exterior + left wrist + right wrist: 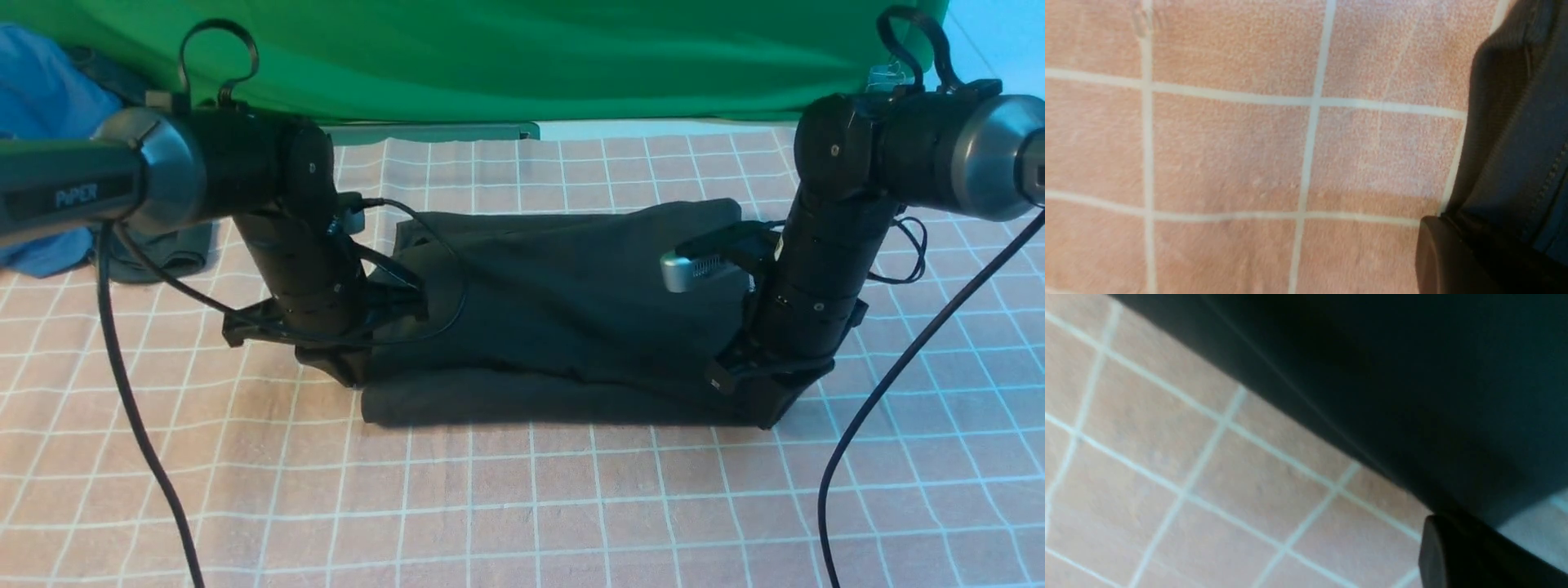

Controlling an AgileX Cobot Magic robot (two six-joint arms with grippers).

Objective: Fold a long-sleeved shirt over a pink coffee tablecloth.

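Shirt point(563, 286) unmarked, left arm point(73, 192) reads "PiPER"

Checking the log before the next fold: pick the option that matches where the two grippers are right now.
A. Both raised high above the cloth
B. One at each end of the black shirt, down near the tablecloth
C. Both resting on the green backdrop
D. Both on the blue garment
B: in the front view the left gripper and right gripper sit low at opposite ends of the long-sleeved shirt on the pink coffee tablecloth.
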